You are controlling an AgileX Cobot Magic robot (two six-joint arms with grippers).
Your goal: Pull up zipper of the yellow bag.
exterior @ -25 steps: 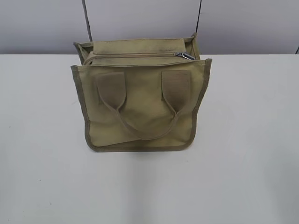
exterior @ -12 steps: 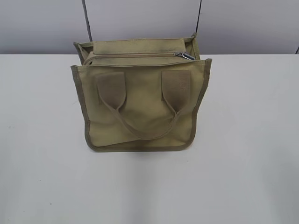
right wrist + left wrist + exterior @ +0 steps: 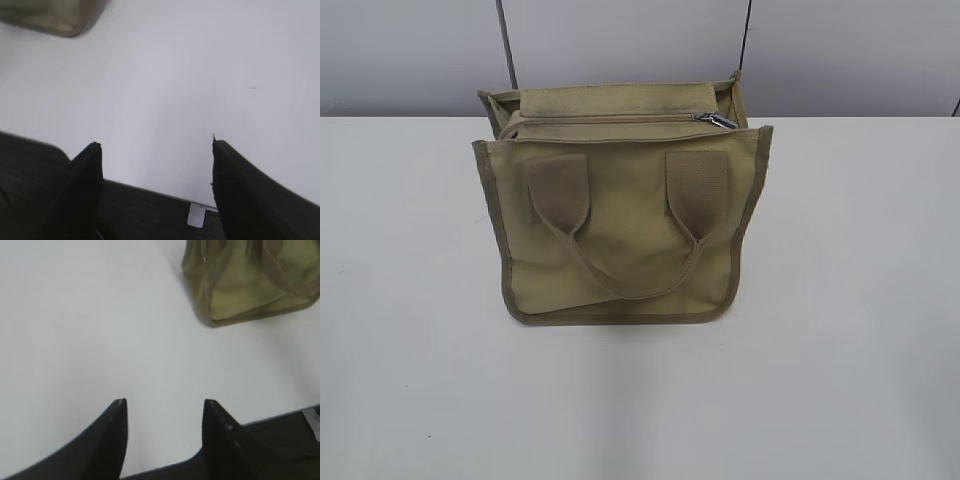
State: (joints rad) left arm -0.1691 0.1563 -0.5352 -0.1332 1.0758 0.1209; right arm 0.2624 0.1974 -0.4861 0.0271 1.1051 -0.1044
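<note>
I am holding both arms back near the front edge of the table [image 3: 410, 380], neither one showing in the exterior view. My left end effector [image 3: 165, 407] is hanging released over bare table, its two dark fingers apart with nothing between them. My right end effector [image 3: 155, 145] is spread wider and is just as empty, hovering right over the front edge.

The yellow bag [image 3: 620, 220] is sitting toward the back edge of the table, about midway along it, with its handled face turned to me. The zipper [image 3: 610, 119] is running along the bag's top, and its silver pull tab [image 3: 717, 121] is lying at the right end of that line, close to the bag's right back corner.

As I judge it, I am only at the approach stage. To do this well I should be bringing my right end effector down over the tab from above, narrowing the fingers to pinch the tab itself and not the canvas. My left end effector should be pressing or pinching the bag near its right end, so the soft fabric is not dragging along as I draw the tab along the zip line.
</note>
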